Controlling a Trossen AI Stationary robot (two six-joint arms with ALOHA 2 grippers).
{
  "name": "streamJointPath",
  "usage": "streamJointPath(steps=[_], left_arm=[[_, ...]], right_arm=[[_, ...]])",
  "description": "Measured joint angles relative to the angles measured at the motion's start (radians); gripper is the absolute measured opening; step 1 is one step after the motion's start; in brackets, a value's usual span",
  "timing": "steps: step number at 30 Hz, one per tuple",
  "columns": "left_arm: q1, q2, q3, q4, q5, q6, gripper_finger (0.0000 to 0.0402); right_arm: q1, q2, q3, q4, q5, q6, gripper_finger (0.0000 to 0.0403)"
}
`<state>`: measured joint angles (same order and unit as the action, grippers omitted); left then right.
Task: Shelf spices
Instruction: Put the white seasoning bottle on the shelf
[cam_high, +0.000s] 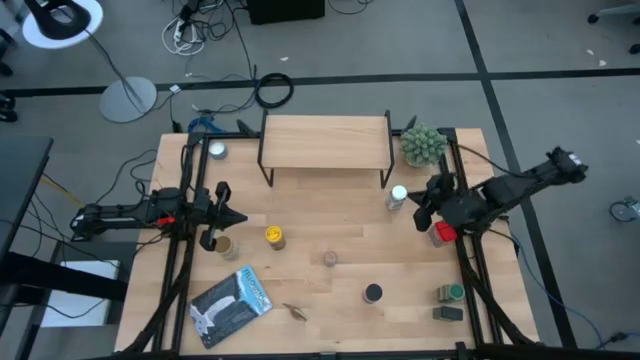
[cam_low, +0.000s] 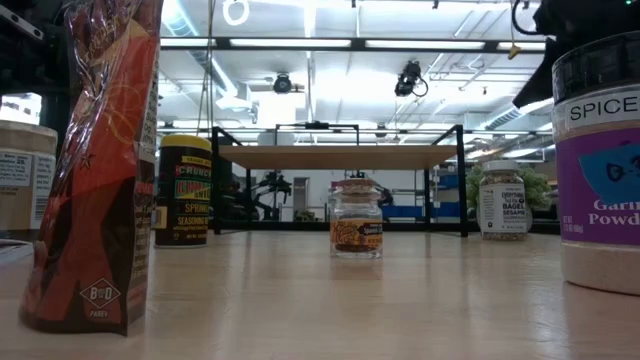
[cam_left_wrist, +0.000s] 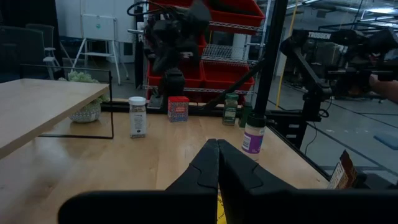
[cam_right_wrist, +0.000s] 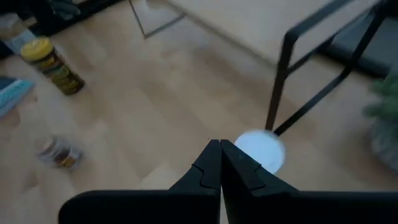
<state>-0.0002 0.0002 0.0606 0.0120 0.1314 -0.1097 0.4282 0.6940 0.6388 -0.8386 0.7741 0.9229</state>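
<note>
Left gripper (cam_high: 236, 217) pressed together, empty, near the table's (cam_high: 330, 300) left edge. Right gripper (cam_high: 418, 212) likewise together, empty, just beside the white-capped bottle (cam_high: 398, 197) by the shelf's (cam_high: 325, 140) right legs. Shelf stood bare at the far edge. Yellow jar (cam_high: 274, 237), tan-lidded jar (cam_high: 329, 258) and black-lidded jar (cam_high: 373, 293) sat mid-table; red tin (cam_high: 442, 233) and two green tins (cam_high: 450, 293) along the right edge. Only the low and left wrist views showed ceiling lights; only the left wrist view showed red bins.

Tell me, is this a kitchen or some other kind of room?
Probably a robotics lab, not a kitchen. Two robot arms are mounted at a wooden table, loose cables lie on the grey floor, and red storage bins stand behind.
</note>
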Motion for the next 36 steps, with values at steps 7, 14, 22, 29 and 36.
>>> streamJointPath(steps=[7,14,22,29,36], left_arm=[[0.000,0.000,0.000,0.000,0.000,0.000,0.0008],[0.000,0.000,0.000,0.000,0.000,0.000,0.0008],[0.000,0.000,0.000,0.000,0.000,0.000,0.0008],[0.000,0.000,0.000,0.000,0.000,0.000,0.0008],[0.000,0.000,0.000,0.000,0.000,0.000,0.0008]], right_arm=[[0.161,0.145,0.000,-0.053,0.030,0.298,0.0000],[0.238,0.254,0.000,-0.165,-0.107,0.636,0.0000],[0.219,0.321,0.000,-0.174,-0.206,0.706,0.0002],[0.165,0.335,0.000,-0.192,-0.143,0.704,0.0019],[0.086,0.335,0.000,-0.208,-0.139,0.699,0.0059]])
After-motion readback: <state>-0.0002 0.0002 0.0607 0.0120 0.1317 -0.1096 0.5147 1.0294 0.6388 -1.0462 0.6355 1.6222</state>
